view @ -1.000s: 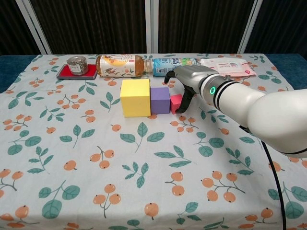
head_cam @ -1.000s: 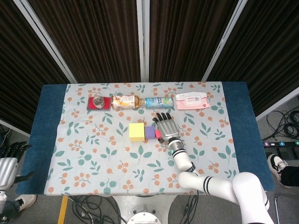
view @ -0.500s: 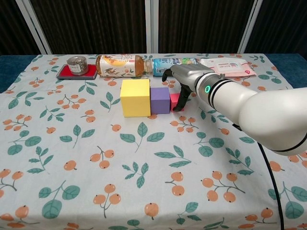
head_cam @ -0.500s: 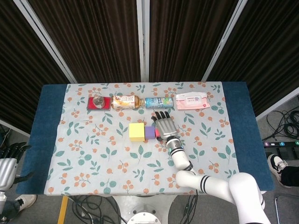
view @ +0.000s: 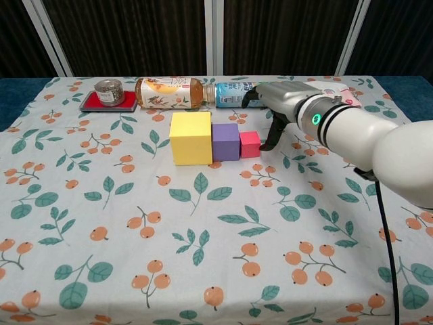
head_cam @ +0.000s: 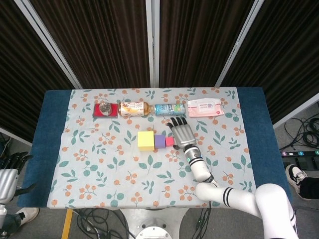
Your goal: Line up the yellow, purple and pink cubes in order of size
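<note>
The yellow cube (view: 191, 138), purple cube (view: 226, 141) and pink cube (view: 249, 144) are seen set in a touching row, largest to smallest, mid-tablecloth (view: 135, 230). The right hand (view: 281, 107) is shown just beside the pink cube, fingers spread and holding nothing. The lineup is judged essentially complete; the left hand (head_cam: 9, 175) is idle off the table, fingers apart.

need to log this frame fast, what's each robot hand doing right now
Right robot hand: open, fingers apart, holding nothing, beside the pink cube and clear of it.
Left robot hand: off the table at the left edge of the head view, holding nothing, fingers apart.
</note>
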Motion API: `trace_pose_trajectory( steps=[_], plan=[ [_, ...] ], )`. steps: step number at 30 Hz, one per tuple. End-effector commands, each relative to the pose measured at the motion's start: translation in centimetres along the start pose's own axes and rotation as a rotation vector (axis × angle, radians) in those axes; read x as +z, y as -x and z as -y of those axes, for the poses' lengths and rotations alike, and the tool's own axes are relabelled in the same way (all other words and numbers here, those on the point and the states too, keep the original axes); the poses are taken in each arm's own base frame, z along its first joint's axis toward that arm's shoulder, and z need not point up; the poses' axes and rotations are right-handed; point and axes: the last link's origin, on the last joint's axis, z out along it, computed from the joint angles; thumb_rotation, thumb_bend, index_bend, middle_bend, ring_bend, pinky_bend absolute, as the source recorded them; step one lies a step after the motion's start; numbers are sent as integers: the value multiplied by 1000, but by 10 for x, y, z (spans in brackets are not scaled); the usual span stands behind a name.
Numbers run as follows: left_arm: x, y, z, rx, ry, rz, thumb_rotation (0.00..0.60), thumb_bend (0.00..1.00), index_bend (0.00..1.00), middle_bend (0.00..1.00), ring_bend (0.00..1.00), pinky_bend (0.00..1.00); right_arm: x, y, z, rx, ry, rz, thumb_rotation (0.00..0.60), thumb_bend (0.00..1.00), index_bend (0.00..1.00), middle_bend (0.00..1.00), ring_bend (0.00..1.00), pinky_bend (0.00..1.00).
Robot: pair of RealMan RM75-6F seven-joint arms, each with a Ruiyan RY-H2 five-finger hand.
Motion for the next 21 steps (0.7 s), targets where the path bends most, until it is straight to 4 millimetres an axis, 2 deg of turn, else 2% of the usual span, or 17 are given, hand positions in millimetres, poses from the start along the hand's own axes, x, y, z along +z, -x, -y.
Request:
trace_pose_trajectory(
  steps=[1,6,12,21],
  plan=[
    [0,0,-1,1,4,-1,600,13,265,250,136,190,0,-3,-8,-4,15,-1,600,62,177,50,0,0],
    [0,-2,-1,6,-3,0,600,13,264,251,136,191,8,-3,-10,-13,29,5,600,63,177,49,0,0],
    [0,-3,0,8,-10,4,600,13,264,250,136,190,19,-1,-4,-22,29,7,600,63,177,46,0,0],
    [0,-2,0,7,-13,9,600,12,264,250,136,190,23,2,7,-17,8,6,600,63,177,45,0,0]
  ],
)
